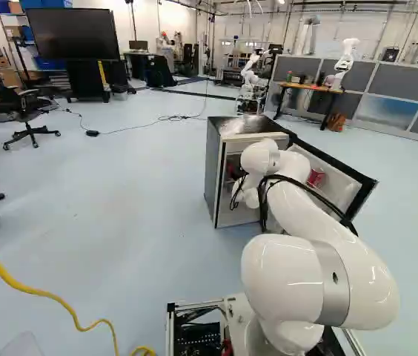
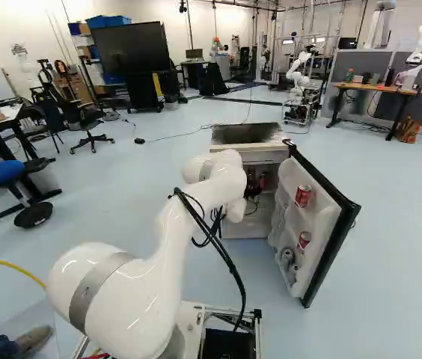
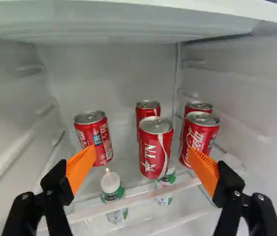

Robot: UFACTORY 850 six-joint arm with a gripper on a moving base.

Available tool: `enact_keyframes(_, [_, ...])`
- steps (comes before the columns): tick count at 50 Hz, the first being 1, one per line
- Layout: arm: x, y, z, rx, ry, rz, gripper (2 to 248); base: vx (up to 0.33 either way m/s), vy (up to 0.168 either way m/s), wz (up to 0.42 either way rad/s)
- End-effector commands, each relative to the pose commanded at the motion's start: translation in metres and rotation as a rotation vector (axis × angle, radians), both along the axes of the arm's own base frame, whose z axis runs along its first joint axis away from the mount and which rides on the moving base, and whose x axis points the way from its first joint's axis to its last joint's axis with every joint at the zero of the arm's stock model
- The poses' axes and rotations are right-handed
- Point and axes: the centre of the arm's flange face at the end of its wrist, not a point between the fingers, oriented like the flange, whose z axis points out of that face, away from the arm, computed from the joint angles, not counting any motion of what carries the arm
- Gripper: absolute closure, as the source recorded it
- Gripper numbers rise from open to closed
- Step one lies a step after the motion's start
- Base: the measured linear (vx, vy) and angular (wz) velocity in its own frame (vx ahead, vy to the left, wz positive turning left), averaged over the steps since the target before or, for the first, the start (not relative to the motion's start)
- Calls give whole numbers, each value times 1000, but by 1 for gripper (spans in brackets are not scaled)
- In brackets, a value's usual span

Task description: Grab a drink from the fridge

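The gripper (image 2: pixel 253 190) reaches into the fridge (image 2: pixel 250 153) in the right base view, partly hidden by the arm. In the wrist view the gripper (image 3: pixel 142 164) is open, nothing held. Ahead, between its fingers' lines, a red can (image 3: pixel 155 147) stands upright on the shelf, another red can (image 3: pixel 147 111) behind it. One red can (image 3: pixel 93 137) stands beyond one orange pad; beyond the other is a red can (image 3: pixel 202 135), with a further red can (image 3: pixel 198 106) behind. Whether the pads touch those cans I cannot tell.
Bottles (image 3: pixel 114 196) show below the cans' shelf (image 3: pixel 133 200). Fridge walls flank the gripper, with a white ledge (image 3: pixel 143 10) above. The open fridge door (image 2: pixel 323 232) holds red cans (image 2: pixel 303 196) and a grey can (image 2: pixel 286 259). Another robot (image 2: pixel 298 78) stands farther back.
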Motion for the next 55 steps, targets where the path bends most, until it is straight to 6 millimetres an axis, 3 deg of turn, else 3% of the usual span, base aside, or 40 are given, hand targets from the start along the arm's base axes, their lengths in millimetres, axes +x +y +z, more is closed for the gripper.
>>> enact_keyframes(35, [10, -10, -8, -11, -36, -10, 3, 0, 0, 0])
enact_keyframes(36, [10, -10, -8, -11, -36, -10, 27, 0, 0, 0])
enact_keyframes(40, [10, -11, -8, -11, -36, -10, 27, 0, 0, 0])
enact_keyframes(41, [10, -11, -8, -11, -36, -10, 65, 0, 0, 0])
enact_keyframes(45, [10, -11, -8, -11, -36, -10, 65, 0, 0, 0])
enact_keyframes(46, [10, -11, -8, -11, -36, -10, 103, 0, 0, 0])
enact_keyframes(50, [10, -11, -8, -11, -36, -10, 103, 0, 0, 0])
enact_keyframes(51, [10, -11, -8, -11, -36, -10, 141, 0, 0, 0])
enact_keyframes(55, [10, -11, -8, -11, -36, -10, 141, 0, 0, 0])
